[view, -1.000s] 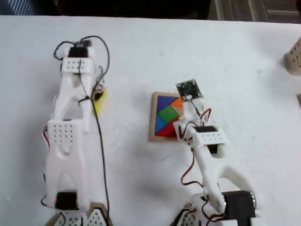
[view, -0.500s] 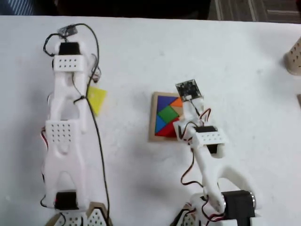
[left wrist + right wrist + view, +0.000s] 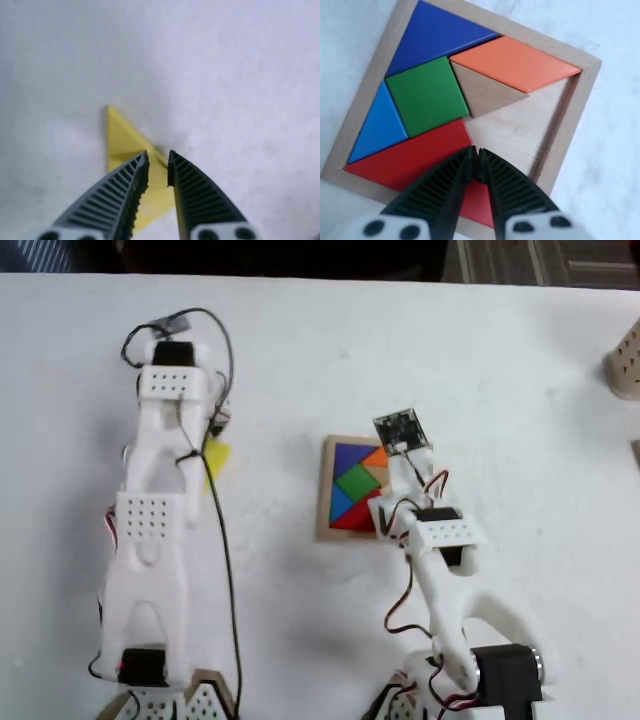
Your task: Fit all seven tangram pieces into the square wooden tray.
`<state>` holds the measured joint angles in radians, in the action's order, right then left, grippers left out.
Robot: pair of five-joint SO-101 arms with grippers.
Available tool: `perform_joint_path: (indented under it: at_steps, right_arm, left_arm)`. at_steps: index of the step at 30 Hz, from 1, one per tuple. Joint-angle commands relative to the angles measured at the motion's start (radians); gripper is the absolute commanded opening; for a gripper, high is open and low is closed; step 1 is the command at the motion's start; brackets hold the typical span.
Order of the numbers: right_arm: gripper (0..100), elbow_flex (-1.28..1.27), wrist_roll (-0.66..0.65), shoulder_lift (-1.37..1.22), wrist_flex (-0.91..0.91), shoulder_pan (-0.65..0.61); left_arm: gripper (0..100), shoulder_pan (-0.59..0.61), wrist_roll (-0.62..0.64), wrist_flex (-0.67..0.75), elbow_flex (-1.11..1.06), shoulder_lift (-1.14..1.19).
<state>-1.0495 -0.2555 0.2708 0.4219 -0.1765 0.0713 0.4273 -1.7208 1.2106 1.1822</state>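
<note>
The yellow triangle (image 3: 122, 142) lies on the white table left of the tray, half under the left arm in the high view (image 3: 218, 457). My left gripper (image 3: 157, 159) is down on it, jaws nearly together with the triangle's edge between them. The square wooden tray (image 3: 367, 95) holds a dark blue triangle (image 3: 432, 35), an orange parallelogram (image 3: 515, 62), a green square (image 3: 425, 95), a light blue triangle (image 3: 380, 127), a red triangle (image 3: 415, 157) and a wood-coloured triangle (image 3: 480, 92). A triangular patch of bare tray floor (image 3: 530, 132) shows. My right gripper (image 3: 476, 151) hangs shut above the red triangle's edge.
The tray (image 3: 326, 490) sits mid-table with the right arm (image 3: 440, 540) over its near right corner. A perforated wooden object (image 3: 626, 362) stands at the far right edge. A black cable (image 3: 222, 540) runs along the left arm. Open white table lies between the arms.
The left arm stretched farther away, then drew back and shifted right over the yellow triangle. The right arm and the tray stayed still.
</note>
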Motion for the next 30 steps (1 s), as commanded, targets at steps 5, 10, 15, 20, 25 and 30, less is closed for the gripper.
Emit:
perform_joint_path:
  at_steps: [5,10,15,20,25,30]
  right_arm:
    - [1.8,0.017,-0.068,-0.012,0.002,-0.027]
    - [1.8,0.017,-0.083,-0.012,-0.002,-0.027]
    - [1.8,0.017,-0.084,-0.012,-0.002,-0.027]
    - [1.8,0.017,-0.084,-0.012,-0.002,-0.027]
    - [1.8,0.017,-0.086,-0.012,-0.001,-0.027]
    - [1.8,0.015,-0.086,-0.012,0.002,-0.025]
  left_arm:
    - [8,-0.088,-0.101,-0.071,0.000,0.036]
    - [8,-0.088,-0.104,-0.071,-0.106,-0.022]
    - [8,-0.085,-0.112,-0.041,-0.368,-0.249]
    - [8,-0.077,-0.164,0.126,-0.704,-0.423]
    - [8,-0.076,-0.169,0.302,-1.019,-0.639]
    - [8,-0.062,-0.213,0.431,-1.284,-0.934]
